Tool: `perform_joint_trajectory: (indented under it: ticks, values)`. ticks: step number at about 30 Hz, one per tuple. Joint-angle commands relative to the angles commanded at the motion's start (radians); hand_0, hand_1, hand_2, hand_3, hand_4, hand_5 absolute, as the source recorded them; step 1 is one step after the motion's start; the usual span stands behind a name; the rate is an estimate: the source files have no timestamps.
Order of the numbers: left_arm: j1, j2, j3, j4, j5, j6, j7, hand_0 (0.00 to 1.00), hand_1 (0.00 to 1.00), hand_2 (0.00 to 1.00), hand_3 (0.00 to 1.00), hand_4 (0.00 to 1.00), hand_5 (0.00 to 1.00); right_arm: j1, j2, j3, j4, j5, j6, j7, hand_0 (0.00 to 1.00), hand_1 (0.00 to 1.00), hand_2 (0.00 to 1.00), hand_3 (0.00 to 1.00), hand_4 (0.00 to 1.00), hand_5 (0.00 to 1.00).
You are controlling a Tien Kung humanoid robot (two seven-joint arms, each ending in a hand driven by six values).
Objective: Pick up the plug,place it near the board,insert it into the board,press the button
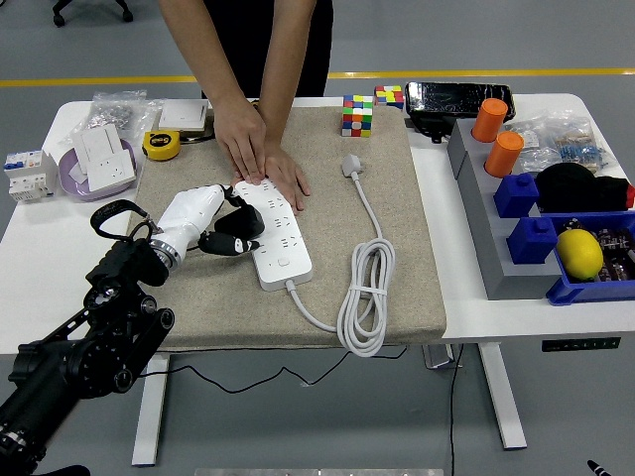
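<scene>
Left hand: My left hand (223, 230) sits at the left edge of the white power strip (274, 234), its black fingers (241, 219) curled over the strip's near-left sockets. It grips nothing that I can make out; whether a fingertip is pressing anything I cannot tell.

Right hand: Not in view.

Person: Someone at the far side of the desk (40, 248) lays both hands (260, 159) flat on the strip's far end, holding it down on the beige mat (407, 248).

Plug: The white plug (352, 165) lies loose on the mat, well apart from my hand, right of the strip and near a Rubik's cube (358, 114). Nothing holds it.

Pointing: I read the plug's head as aimed at the desk's far edge, its long axis running far to near. Its cable (367, 288) trails toward me into a loose coil, then loops back to the strip's near end. The strip's long axis slants from far-left to near-right.

Stage: As I judge it, the plug is not yet picked up, though my hand is already at the board.

Risk: My fingers could shove the strip sideways under the person's palms, since they meet it from the side. Lifting the plug may drag the coil taut and tug the strip. Reaching past the strip brings my arm close to the person's hands.
</scene>
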Motion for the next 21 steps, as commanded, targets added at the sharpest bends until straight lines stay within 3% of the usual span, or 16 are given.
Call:
perform_joint_trajectory:
  ticks: [1, 2, 7, 8, 13, 14, 21]
  values:
    - [0.000, 0.000, 0.000, 0.001, 0.000, 0.002, -0.002, 0.572, 0.568, 0.426, 0.441, 0.719, 0.299, 0.000, 0.000, -0.001, 0.000, 0.000, 0.000, 0.000, 0.818, 0.750, 0.750, 0.786, 0.998, 0.919]
    - [-0.001, 0.000, 0.000, 0.001, 0.000, 0.003, -0.003, 0.450, 0.384, 0.344, 0.380, 0.576, 0.364, 0.000, 0.000, -0.002, 0.000, 0.000, 0.000, 0.000, 0.817, 0.750, 0.749, 0.786, 0.998, 0.918]
    - [-0.001, -0.001, -0.001, 0.003, 0.000, 0.011, -0.004, 0.450, 0.384, 0.344, 0.380, 0.576, 0.364, 0.001, 0.000, -0.002, 0.000, -0.001, 0.000, 0.000, 0.817, 0.750, 0.749, 0.786, 0.998, 0.918]
    - [0.000, -0.001, 0.000, 0.003, 0.000, 0.014, -0.004, 0.382, 0.272, 0.280, 0.313, 0.469, 0.355, 0.001, 0.000, -0.002, 0.000, -0.001, 0.000, 0.000, 0.819, 0.749, 0.750, 0.786, 0.998, 0.918]
    - [0.003, 0.000, 0.003, -0.005, 0.000, 0.015, 0.001, 0.382, 0.272, 0.280, 0.313, 0.469, 0.355, -0.001, -0.001, -0.005, 0.000, -0.001, 0.001, -0.001, 0.819, 0.749, 0.750, 0.786, 0.998, 0.918]
    - [0.003, 0.000, 0.003, -0.007, 0.000, 0.013, 0.004, 0.355, 0.230, 0.246, 0.272, 0.425, 0.296, -0.001, -0.001, -0.006, 0.000, -0.001, 0.001, -0.001, 0.817, 0.749, 0.749, 0.786, 0.998, 0.918]
    - [0.006, 0.014, -0.008, -0.033, 0.000, 0.003, 0.007, 0.356, 0.229, 0.243, 0.265, 0.412, 0.272, -0.002, -0.002, -0.008, 0.000, -0.001, 0.001, -0.002, 0.816, 0.749, 0.749, 0.786, 0.998, 0.917]
